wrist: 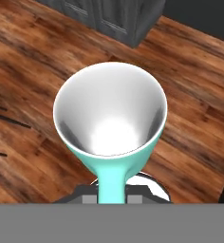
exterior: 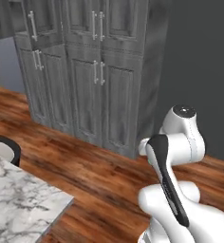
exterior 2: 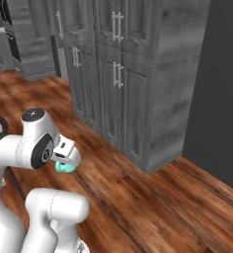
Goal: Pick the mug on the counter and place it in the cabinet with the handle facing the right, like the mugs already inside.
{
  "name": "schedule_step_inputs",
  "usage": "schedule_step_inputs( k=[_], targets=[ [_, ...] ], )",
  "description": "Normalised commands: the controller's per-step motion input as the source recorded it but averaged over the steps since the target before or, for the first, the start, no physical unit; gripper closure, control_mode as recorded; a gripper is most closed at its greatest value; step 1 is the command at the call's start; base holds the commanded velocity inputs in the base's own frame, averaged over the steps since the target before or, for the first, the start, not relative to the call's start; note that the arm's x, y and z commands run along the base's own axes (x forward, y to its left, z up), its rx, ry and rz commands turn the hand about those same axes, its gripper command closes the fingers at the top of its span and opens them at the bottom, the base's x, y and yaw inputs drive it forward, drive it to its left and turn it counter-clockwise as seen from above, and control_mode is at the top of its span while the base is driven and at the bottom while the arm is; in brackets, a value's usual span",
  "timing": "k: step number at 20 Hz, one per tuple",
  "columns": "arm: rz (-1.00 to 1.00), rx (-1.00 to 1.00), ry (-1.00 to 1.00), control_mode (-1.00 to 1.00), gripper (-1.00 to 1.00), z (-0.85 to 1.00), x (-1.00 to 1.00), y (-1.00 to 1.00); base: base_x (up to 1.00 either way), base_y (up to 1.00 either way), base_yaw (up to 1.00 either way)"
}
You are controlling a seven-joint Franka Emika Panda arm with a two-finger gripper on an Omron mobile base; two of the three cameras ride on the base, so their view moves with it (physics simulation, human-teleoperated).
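Mug (wrist: 110, 123) clamped by its handle in the gripper (wrist: 112, 192), jaws pinched tight, carried over wood floor (exterior 2: 153, 197); cabinet (exterior 2: 133, 74) far ahead. Risk: thin handle grip lets it swing or slip.

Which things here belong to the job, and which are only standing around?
For the job:
- teal mug, held in the shut jaws above the floor
- grey cabinet, doors closed
- marble counter

Not for the job:
- wooden floor
- dark round rim at the counter's edge
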Motion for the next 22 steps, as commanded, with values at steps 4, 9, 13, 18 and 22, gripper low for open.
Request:
schedule_step_inputs(
  k=[4,9,13,18,22],
  targets=[
    [0.00,0.00,0.00,1.00,1.00,0.00,0.00,0.00,0.60,-0.46,0.19],
    [0.00,0.00,0.00,1.00,1.00,0.00,0.00,0.00,0.55,-0.50,0.22],
    [0.00,0.00,0.00,1.00,1.00,0.00,0.00,0.00,0.43,-0.19,0.31],
    [0.00,0.00,0.00,1.00,1.00,0.00,0.00,0.00,0.28,-0.01,0.46],
    [0.00,0.00,0.00,1.00,1.00,0.00,0.00,0.00,0.22,0.00,0.49]
  ],
)
